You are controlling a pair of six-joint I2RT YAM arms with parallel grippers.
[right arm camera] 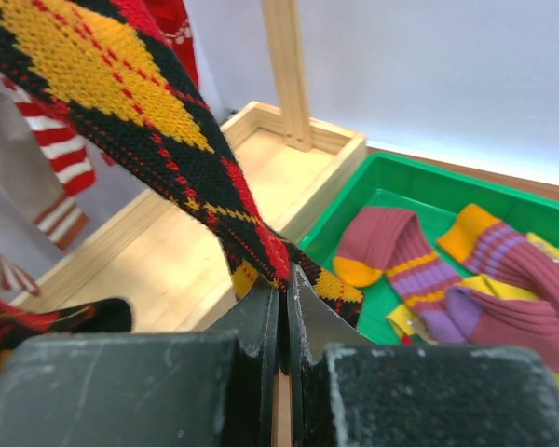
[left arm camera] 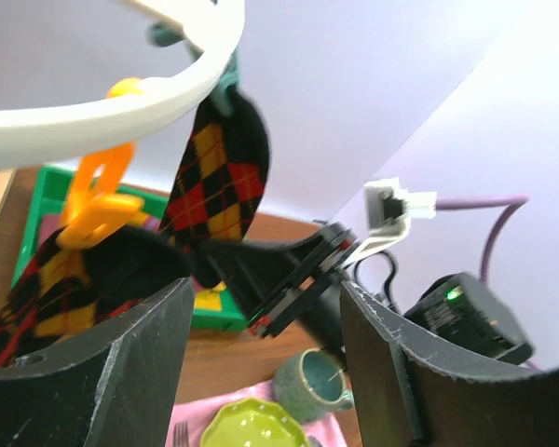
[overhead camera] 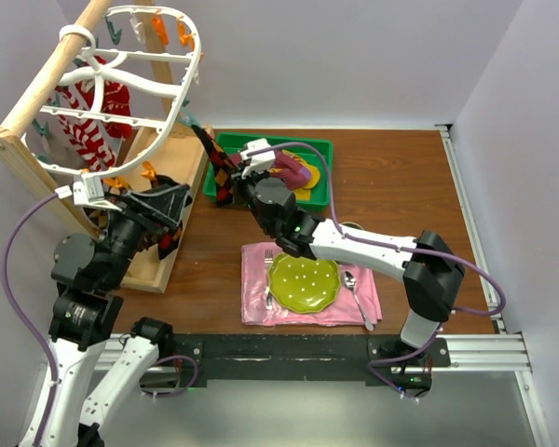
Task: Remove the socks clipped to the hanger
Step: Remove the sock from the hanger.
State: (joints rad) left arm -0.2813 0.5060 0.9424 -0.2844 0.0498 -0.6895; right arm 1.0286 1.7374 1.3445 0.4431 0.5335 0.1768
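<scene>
Top view: we see the white oval hanger (overhead camera: 188,93) hooked over the pole of the wooden rack (overhead camera: 37,93) in the upper left of the frame. A red-and-white striped sock (overhead camera: 93,135) hangs inside its outline.

A black, red and yellow argyle sock (overhead camera: 210,149) hangs from a teal clip (overhead camera: 188,119) on the hanger's right rim and runs taut, down and right, to the right gripper (overhead camera: 231,179). In the right wrist view we note its fingers (right arm camera: 261,321) pressed together, pinching the sock's lower end.

The left gripper (overhead camera: 172,212) sits at the middle left, beside the rack base. In the left wrist view its fingers (left arm camera: 121,363) are spread, with nothing between them. In the left half of that view an orange clip (left arm camera: 98,200) holds a second argyle sock (left arm camera: 56,289).

A green tray (overhead camera: 321,149) at upper centre holds maroon socks (right arm camera: 391,242) with yellow and purple bands. Below it lies a pink napkin (overhead camera: 256,298) bearing a lime plate (overhead camera: 303,282).
</scene>
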